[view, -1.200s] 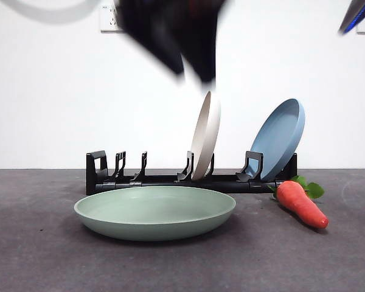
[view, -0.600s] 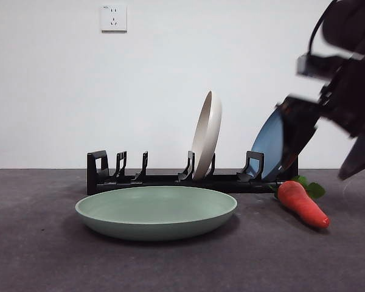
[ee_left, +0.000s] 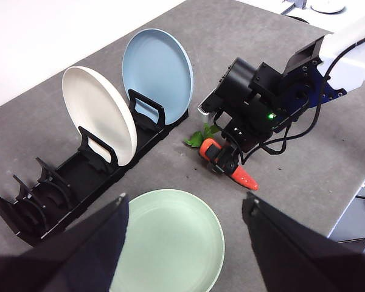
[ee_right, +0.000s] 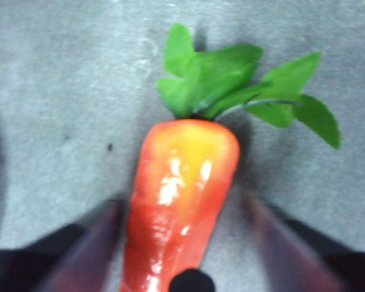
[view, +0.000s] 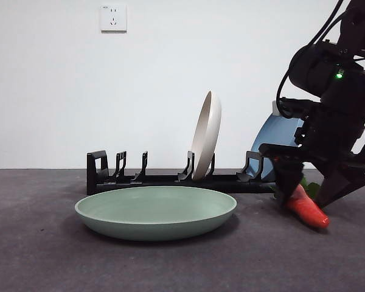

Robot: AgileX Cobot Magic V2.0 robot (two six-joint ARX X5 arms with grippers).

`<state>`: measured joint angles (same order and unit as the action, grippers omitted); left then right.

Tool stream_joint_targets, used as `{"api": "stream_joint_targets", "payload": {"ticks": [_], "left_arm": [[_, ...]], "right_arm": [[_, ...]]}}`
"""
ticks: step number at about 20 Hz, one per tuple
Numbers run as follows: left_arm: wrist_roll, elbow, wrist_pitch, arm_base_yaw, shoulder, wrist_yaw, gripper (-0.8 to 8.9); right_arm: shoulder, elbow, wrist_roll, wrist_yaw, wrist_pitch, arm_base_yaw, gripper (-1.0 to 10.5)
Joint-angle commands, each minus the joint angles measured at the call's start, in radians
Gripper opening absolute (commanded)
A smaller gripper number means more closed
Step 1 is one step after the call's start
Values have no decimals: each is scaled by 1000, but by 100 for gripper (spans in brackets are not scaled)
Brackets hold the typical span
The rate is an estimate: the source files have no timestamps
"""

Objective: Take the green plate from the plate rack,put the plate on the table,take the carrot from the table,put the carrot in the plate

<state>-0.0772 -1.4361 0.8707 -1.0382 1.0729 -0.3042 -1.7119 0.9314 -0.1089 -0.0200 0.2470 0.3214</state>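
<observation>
The green plate [view: 155, 213] lies flat on the table [view: 42, 255] in front of the plate rack [view: 164, 179]. To its right, beside the rack's end, the carrot [view: 308, 208] lies on the table with its leaves [ee_right: 243, 85] toward the rack. My right gripper [view: 311, 190] is down over the carrot and open, one jaw on each side of its thick part [ee_right: 179, 182]; neither jaw presses on it. My left gripper [ee_left: 185, 204] hangs open and empty high above the green plate [ee_left: 167, 240], looking down on the carrot [ee_left: 231, 169].
A cream plate [view: 205, 135] stands upright in the rack's middle slots. A blue plate [view: 274, 143] leans at its right end, partly hidden by the right arm. The rack's left slots [ee_left: 42, 194] hold nothing. The table's edge [ee_left: 359, 201] runs near the right arm.
The right arm came in from the right and dropped until its open jaws straddle the carrot. The dark arm at the top a second ago has left the front view. Plate and carrot stayed put.
</observation>
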Motion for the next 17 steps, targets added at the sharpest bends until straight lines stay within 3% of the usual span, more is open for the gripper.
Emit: {"api": "stream_joint_targets", "payload": {"ticks": [1, 2, 5, 12, 17], "left_arm": [[-9, 7, -1, -4, -1, -5, 319], [-9, 6, -1, -4, -1, -5, 319], [-9, 7, -1, -3, -1, -8, 319], [-8, 6, 9, -3, -1, -8, 319], [-6, 7, 21, -3, -1, -8, 319]], "right_arm": [[-11, 1, -14, 0, -3, 3, 152], [-11, 1, -15, 0, -3, 3, 146], [-11, 1, -14, -7, -3, 3, -16], [43, 1, -14, -8, 38, 30, -17], [147, 1, -53, -33, -36, 195, -17]]}}
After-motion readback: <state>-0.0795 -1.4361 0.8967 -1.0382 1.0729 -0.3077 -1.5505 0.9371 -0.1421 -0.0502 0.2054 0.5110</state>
